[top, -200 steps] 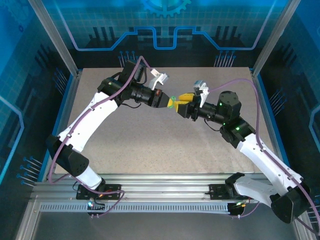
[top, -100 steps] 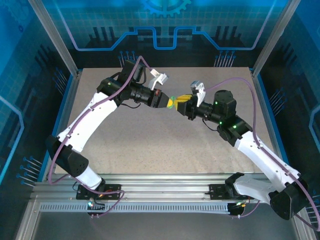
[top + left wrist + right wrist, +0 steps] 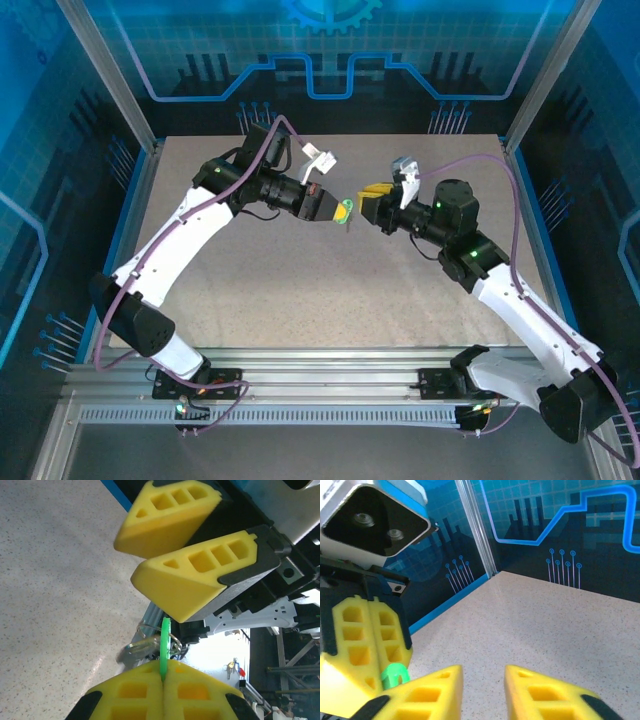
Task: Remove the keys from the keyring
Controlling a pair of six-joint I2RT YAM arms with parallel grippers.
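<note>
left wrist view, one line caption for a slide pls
Left hand shut on the green tag of the key bunch, facing the open right hand.

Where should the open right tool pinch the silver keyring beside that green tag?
Likely the bare loop of the silver keyring jutting past the left tool, coming head-on from the far side: the green tag is already pinched.

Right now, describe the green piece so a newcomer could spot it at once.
Above the middle of the speckled beige table, the left hand is shut on a thin green plastic tag, pinched between its yellow foam pads. It is the only green thing there, unlike the blurred silvery metal keys hanging beside it.
</note>
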